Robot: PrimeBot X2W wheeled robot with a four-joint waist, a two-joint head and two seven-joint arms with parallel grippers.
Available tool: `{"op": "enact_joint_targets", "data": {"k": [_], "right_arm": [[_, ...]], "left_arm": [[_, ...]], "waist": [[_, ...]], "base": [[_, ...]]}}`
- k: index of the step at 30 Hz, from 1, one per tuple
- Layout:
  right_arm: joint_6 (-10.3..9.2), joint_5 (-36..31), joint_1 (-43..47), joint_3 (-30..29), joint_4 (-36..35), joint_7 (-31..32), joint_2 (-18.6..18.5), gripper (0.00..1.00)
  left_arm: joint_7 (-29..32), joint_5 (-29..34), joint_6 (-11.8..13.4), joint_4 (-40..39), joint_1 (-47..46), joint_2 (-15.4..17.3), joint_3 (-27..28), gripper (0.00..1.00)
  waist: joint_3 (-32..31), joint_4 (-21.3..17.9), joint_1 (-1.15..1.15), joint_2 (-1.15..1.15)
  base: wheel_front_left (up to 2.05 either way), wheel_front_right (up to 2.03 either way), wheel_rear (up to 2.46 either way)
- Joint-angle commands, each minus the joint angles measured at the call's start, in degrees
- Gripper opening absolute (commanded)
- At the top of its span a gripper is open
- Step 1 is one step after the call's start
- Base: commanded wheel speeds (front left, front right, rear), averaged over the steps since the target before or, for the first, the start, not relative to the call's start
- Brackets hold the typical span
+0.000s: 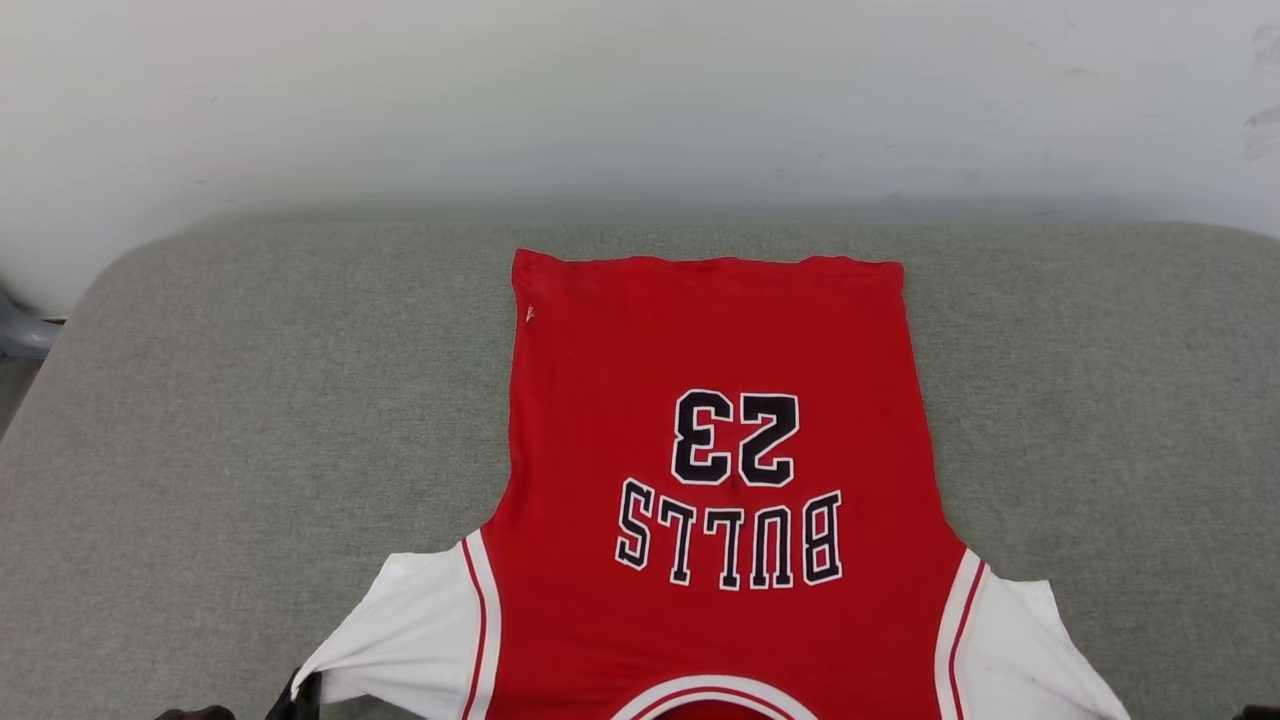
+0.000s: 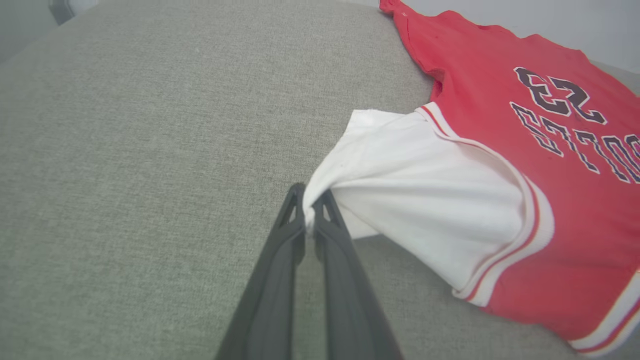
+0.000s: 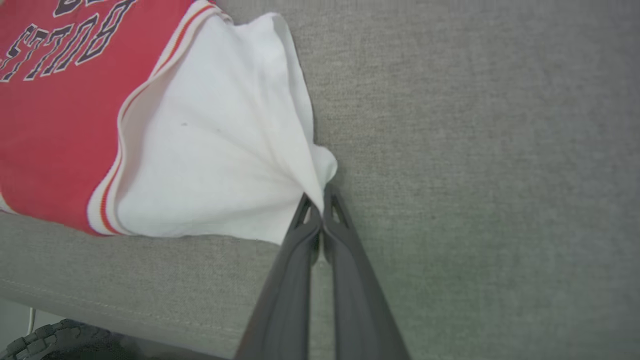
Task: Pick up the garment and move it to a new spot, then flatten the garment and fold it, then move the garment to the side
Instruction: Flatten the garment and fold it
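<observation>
Got the jersey (image 1: 715, 450) flat, print-up, mid-frame on the gray surface (image 1: 200, 420), with left jaws nipped shut on the left sleeve (image 2: 425, 200) tip at lower left and right jaws likewise on the right sleeve (image 3: 215, 150), so probably best to tug outward evenly, low and gentle.

Garment (image 1: 720, 340) collar, sleeve ends cut by head view's bottom edge.

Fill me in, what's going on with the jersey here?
The red jersey lies spread print-side up on the grey cushion, collar nearest the robot. The left gripper is shut on one white sleeve's tip, the right gripper on the other, each sleeve drawn taut outward. No fold yet.
</observation>
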Motion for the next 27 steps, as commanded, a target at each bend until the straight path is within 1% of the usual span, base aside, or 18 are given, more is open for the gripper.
{"op": "enact_joint_targets", "data": {"k": [1,2,5,9,12,13,14,18,20,23,27], "right_arm": [[-0.10,-1.2,-1.4,-0.7,-0.4,-0.2,0.3,0.40],[-0.10,-1.5,-1.8,-0.9,-0.6,-0.2,0.5,1.00],[-0.10,-0.9,-2.9,-2.4,-2.1,-0.2,0.6,1.00],[-0.09,-0.8,-5.5,-6.5,-5.9,-0.7,-1.5,1.00],[-0.09,-1.1,-9.0,-10.5,-9.9,0.3,-3.6,1.00],[-0.09,-1.1,-9.0,-10.5,-9.9,0.3,-3.6,1.00],[-0.09,-0.8,-10.6,-12.2,-11.5,0.9,-4.2,1.00],[-0.08,-0.5,-17.8,-16.6,-17.0,5.9,-7.6,1.00],[-0.08,-0.1,-22.6,-17.0,-18.8,8.6,-9.1,1.00],[-0.09,1.1,-29.2,-15.5,-20.6,15.7,-12.1,1.00],[-0.08,2.6,-38.7,-11.6,-19.7,26.9,-15.1,1.00]], "left_arm": [[-0.3,1.0,-0.2,-0.3,-0.9,-0.2,-0.2,0.00],[-0.3,1.3,-0.4,-0.5,-1.2,-0.3,-0.4,0.00],[-0.3,2.2,-0.6,-1.3,-2.0,-0.8,-1.0,0.00],[-0.3,4.1,-0.9,-2.5,-3.6,-2.2,-2.1,0.00],[-0.3,5.2,-0.9,-3.5,-5.0,-3.2,-2.4,0.00],[-0.3,5.2,-0.9,-3.5,-5.0,-3.2,-2.4,0.00],[-0.3,5.6,-0.8,-3.8,-5.3,-3.6,-2.5,0.00],[-0.3,7.4,-1.4,-5.2,-7.7,-4.8,-2.7,0.00],[-0.3,8.5,-1.5,-6.0,-9.2,-5.8,-2.4,0.00],[-0.3,9.9,-2.1,-7.0,-11.2,-7.3,-2.1,0.00],[-0.3,11.8,-3.4,-7.7,-13.7,-9.9,-1.8,0.00]], "waist": [[0.0,0.1,0.00,0.00],[0.0,0.2,0.00,0.00],[0.1,0.7,0.00,0.00],[0.9,1.7,0.00,0.00],[2.0,2.6,0.00,0.00],[2.0,2.6,0.00,0.00],[2.5,3.0,0.00,0.00],[5.9,5.0,0.00,0.00],[7.9,6.1,0.00,0.00],[11.0,7.7,0.00,0.00],[15.0,9.9,0.00,0.00]], "base": [[0.00,0.00,0.00],[0.00,0.00,0.00],[0.00,0.00,0.00],[0.00,0.00,0.00],[0.00,0.00,0.00],[0.00,0.00,0.00],[0.00,0.00,0.00],[0.00,0.00,0.00],[0.00,0.00,0.00],[0.00,0.00,0.00],[0.00,0.00,0.00]]}}
